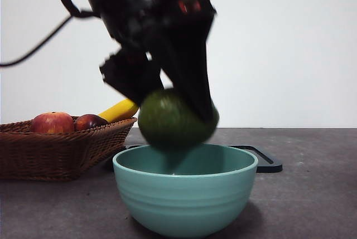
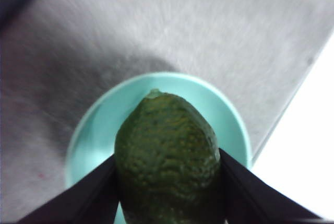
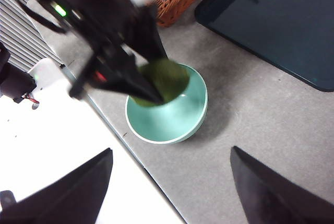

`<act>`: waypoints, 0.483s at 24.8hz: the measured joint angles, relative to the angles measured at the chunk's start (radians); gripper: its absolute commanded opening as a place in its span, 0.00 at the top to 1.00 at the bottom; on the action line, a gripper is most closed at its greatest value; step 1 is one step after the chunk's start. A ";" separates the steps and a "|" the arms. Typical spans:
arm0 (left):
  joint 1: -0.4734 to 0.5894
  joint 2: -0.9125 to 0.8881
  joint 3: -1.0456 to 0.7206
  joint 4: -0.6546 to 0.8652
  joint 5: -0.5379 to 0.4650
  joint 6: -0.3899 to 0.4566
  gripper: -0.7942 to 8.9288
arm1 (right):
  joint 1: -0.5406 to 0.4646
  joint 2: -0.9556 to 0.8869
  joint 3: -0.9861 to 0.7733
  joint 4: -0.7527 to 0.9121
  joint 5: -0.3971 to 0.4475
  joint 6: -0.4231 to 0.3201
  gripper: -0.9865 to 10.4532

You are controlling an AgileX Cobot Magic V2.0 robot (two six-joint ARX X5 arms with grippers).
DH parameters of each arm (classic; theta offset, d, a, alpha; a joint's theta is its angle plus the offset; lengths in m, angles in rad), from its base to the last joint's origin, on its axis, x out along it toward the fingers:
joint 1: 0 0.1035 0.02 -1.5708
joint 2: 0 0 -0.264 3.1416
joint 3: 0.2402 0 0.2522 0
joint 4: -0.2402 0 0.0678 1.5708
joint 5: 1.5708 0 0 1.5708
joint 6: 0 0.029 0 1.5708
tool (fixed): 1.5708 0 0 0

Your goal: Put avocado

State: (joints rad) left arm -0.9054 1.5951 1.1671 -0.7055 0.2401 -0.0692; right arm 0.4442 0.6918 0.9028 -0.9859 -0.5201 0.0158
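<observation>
left gripper [image 2: 168, 182] clenched on avocado [image 1: 174, 119] flanks, over teal bowl [image 1: 184, 201] | right gripper [image 3: 169, 185] released, waiting | avocado: likely firm, moderately heavy, pebbled skin grips well; hold at widest middle

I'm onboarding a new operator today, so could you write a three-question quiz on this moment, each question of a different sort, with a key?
1. True or false: the avocado already rests on the floor of the teal bowl.
2. Which gripper grips the avocado? A) left B) right C) neither
3. Fill in: the wicker basket holds a yellow banana and red ____.

Key
1. False: it hangs above the bowl's rim, clamped in the left gripper.
2. A. The right gripper is open and holds nothing, high over the table.
3. Apples.
</observation>
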 measured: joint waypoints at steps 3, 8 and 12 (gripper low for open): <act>-0.010 0.053 0.000 0.023 -0.018 0.000 0.71 | 0.000 0.000 0.000 0.000 0.000 0.000 0.60; -0.016 0.109 0.000 0.044 -0.033 0.000 0.69 | 0.000 0.000 0.000 0.000 0.000 0.000 0.60; -0.024 0.122 0.000 0.045 -0.033 0.000 0.63 | 0.000 0.000 0.000 0.000 0.000 0.000 0.60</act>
State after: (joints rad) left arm -0.9291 1.7172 1.1671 -0.6609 0.2070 -0.0692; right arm 0.4442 0.6918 0.9028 -0.9863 -0.5201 0.0162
